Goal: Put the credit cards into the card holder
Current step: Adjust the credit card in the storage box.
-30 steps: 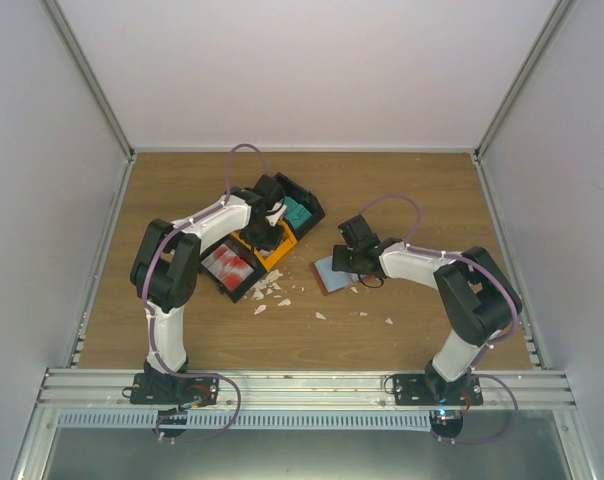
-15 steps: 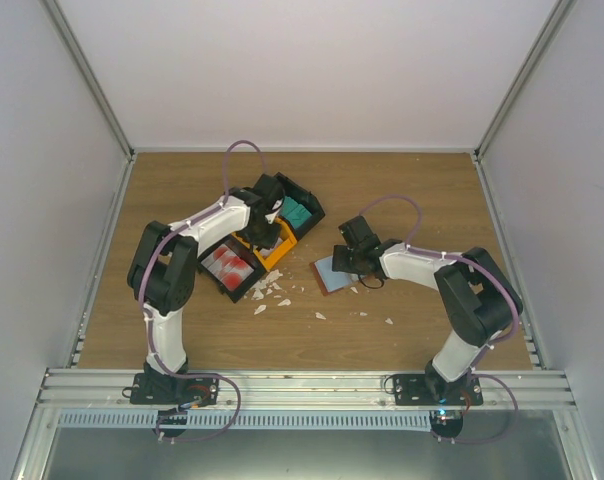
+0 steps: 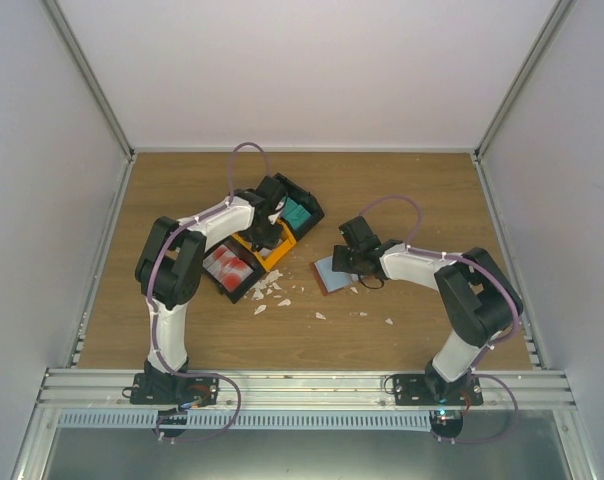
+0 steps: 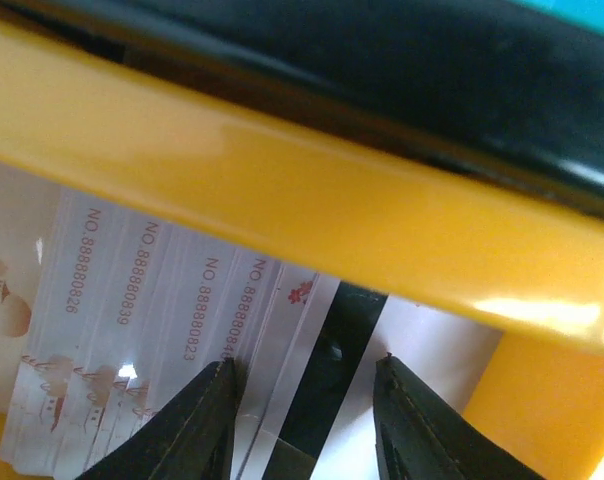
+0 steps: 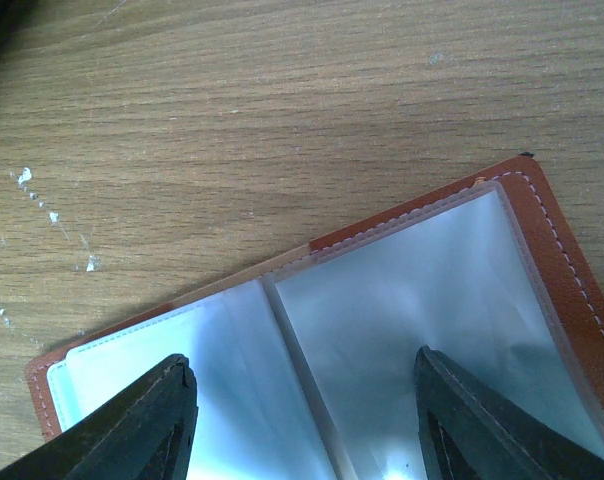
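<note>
In the left wrist view, my left gripper (image 4: 307, 425) is open, low inside the orange compartment. Its fingertips (image 4: 210, 415) straddle a white credit card (image 4: 327, 340) that lies with its black stripe up. Several white numbered cards (image 4: 132, 300) are fanned beside it. In the top view, the left gripper (image 3: 272, 228) is over the tray (image 3: 250, 285). Teal cards (image 3: 298, 213) and red-and-white cards (image 3: 228, 265) lie in other compartments. The card holder (image 3: 329, 270) lies open, light blue inside. My right gripper (image 5: 307, 425) is open just over its clear pockets (image 5: 412, 300).
The tray's orange wall (image 4: 282, 190) and black wall (image 4: 382, 70) rise close ahead of the left fingers. Small white scraps (image 3: 267, 295) lie on the wood table between the tray and the front edge. Grey walls enclose the table on three sides.
The left arm's elbow has shifted slightly to the right, with its gripper staying over the orange compartment. The right arm and the card holder have not moved.
</note>
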